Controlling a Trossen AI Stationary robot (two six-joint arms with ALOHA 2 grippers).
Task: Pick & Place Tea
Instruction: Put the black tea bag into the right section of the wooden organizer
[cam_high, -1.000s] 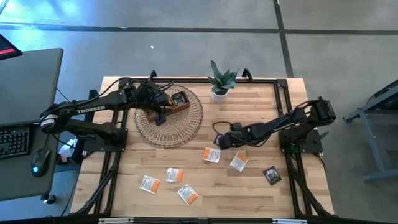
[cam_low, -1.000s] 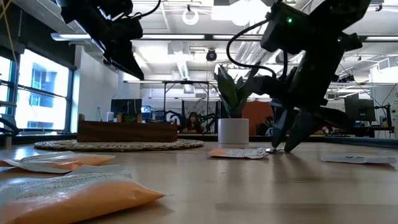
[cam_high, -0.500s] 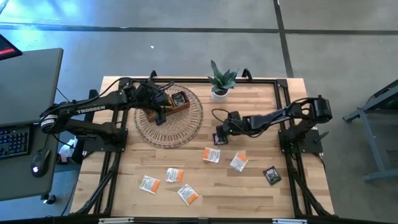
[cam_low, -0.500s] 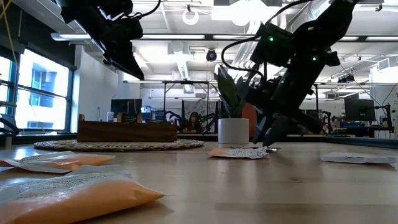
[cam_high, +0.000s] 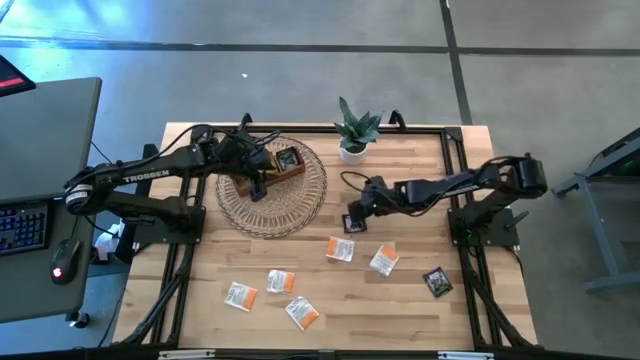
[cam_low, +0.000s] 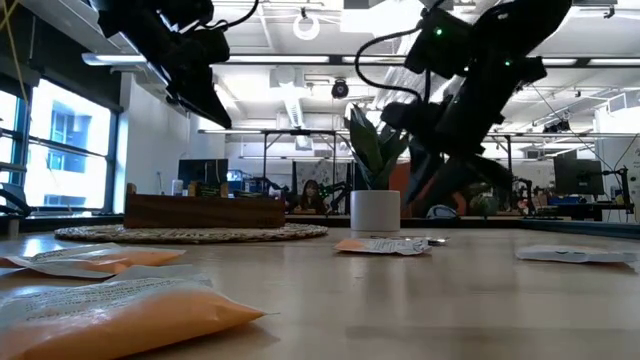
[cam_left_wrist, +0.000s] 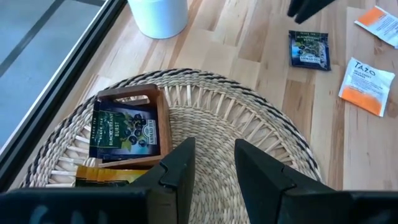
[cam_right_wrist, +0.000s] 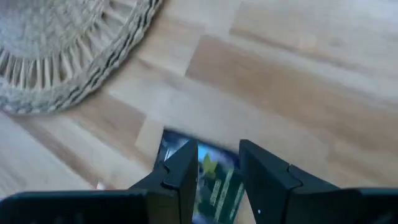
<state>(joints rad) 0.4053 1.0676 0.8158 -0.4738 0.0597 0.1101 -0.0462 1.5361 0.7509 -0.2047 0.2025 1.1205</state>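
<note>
The right gripper (cam_high: 352, 221) hangs low over the table (cam_high: 400, 290) to the right of the woven mat (cam_high: 300, 210) and in front of the potted plant (cam_high: 354, 130), its jaws narrowly parted directly above a dark tea sachet (cam_right_wrist: 214, 183); whether they grip it cannot be told. The left gripper (cam_high: 258, 188) hovers over the mat beside the wooden tray (cam_left_wrist: 163, 118), which contains a dark sachet (cam_left_wrist: 123, 129), its jaws narrowly apart and empty. Orange-and-white sachets (cam_high: 280, 281) and another dark sachet (cam_high: 436, 282) lie loose on the table's near half.
</note>
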